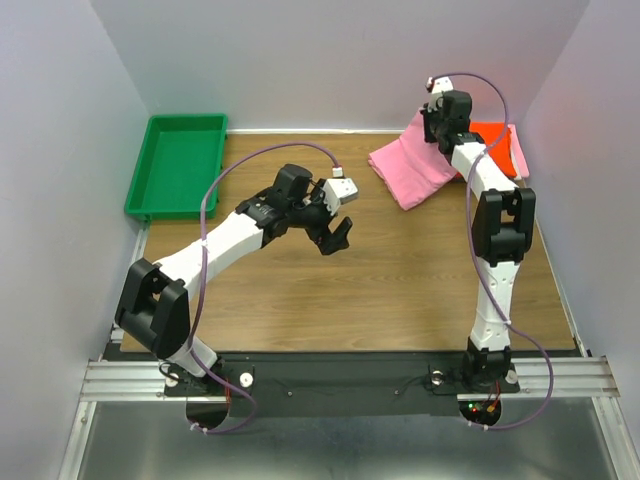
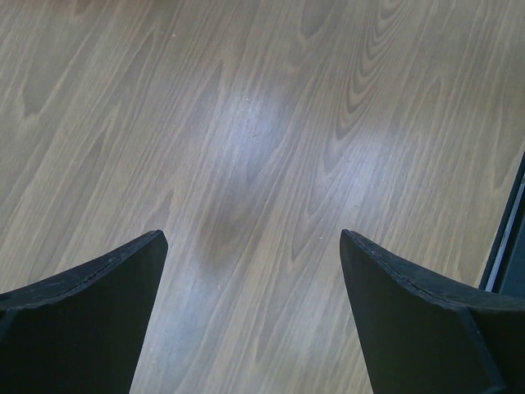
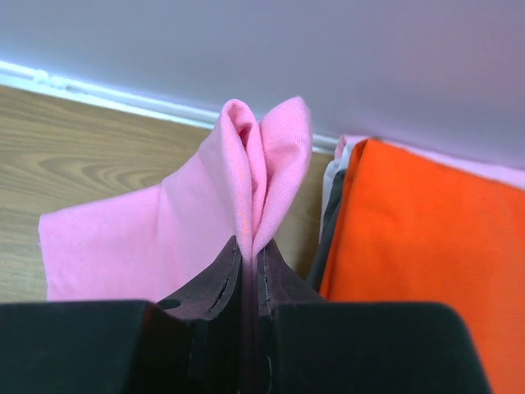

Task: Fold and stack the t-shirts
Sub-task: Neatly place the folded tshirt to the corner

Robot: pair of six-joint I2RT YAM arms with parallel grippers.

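Notably, pink t-shirt (image 1: 410, 172) lies outside the green tray (image 1: 180, 165).

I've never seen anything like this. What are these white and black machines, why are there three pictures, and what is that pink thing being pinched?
These are two robot arms, bolted side by side at the near edge of a wooden table. Each one ends in a two-finger gripper. The wide picture comes from a fixed camera above and behind the arms. The other two come from a small camera on each wrist, so the dark shapes at the bottom of those pictures are that arm's own fingers.

The left gripper hangs open over bare wood and holds nothing. The right gripper is shut on a fold of the pink t-shirt near the table's far right corner. An orange-red t-shirt lies right beside the pink one. A green tray sits at the far left.
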